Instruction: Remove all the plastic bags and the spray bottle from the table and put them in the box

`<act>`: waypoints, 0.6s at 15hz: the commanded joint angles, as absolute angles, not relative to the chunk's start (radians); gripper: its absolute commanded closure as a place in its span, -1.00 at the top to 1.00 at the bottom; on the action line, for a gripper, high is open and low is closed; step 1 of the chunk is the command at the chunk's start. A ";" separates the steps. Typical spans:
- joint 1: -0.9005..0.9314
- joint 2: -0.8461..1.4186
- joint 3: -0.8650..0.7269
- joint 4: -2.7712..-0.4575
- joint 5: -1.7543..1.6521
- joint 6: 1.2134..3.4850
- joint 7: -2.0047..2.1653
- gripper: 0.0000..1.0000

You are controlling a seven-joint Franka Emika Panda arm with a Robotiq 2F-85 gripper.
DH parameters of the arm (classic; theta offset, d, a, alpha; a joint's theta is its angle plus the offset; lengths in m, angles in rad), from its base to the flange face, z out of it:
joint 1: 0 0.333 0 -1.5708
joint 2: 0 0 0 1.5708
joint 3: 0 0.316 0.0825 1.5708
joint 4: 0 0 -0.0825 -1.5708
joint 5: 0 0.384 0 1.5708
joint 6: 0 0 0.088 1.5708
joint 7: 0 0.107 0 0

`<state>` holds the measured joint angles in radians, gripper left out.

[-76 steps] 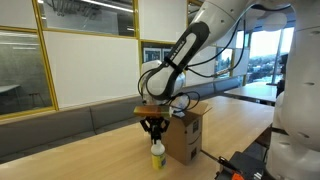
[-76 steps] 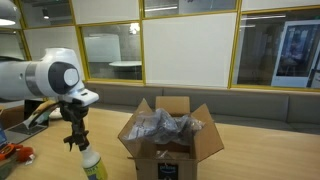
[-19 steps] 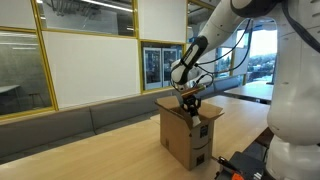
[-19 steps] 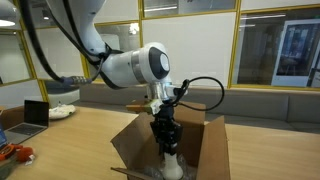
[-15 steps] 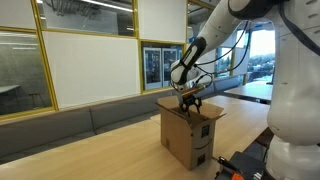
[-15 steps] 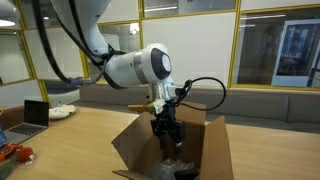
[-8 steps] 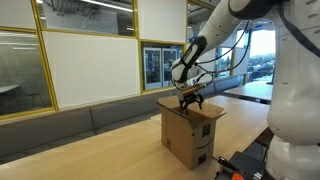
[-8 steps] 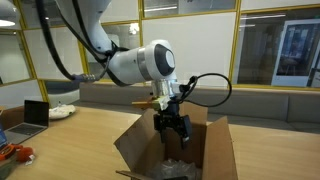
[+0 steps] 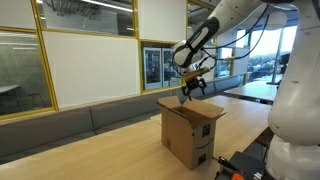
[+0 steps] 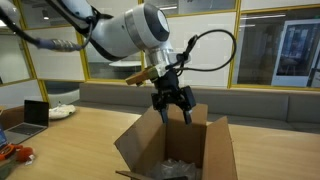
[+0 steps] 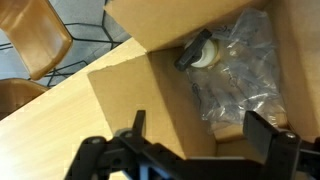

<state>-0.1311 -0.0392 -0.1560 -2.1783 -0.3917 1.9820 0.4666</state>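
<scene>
Brown corrugated cardboard box (image 11: 120, 95) holds clear plastic bags (image 11: 245, 70) and pale, black-headed spray bottle (image 11: 198, 53); empty gripper (image 10: 173, 112) hangs wide above, task seemingly done.

Exterior views side-on, mid-distance, both on the box (image 9: 188, 140) (image 10: 218, 150) — wrist view (close) looking down inside.

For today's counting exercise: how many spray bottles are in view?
1: the pale, black-headed spray bottle lies inside the brown cardboard box, beside crumpled clear plastic bags, which could hide more.
</scene>
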 commanded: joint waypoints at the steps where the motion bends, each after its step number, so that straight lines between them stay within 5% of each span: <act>1: -0.132 -0.263 -0.124 -2.270 -0.448 1.916 0.440 1.00; 9: -0.141 -0.732 -0.118 -2.462 -0.355 1.871 0.231 1.00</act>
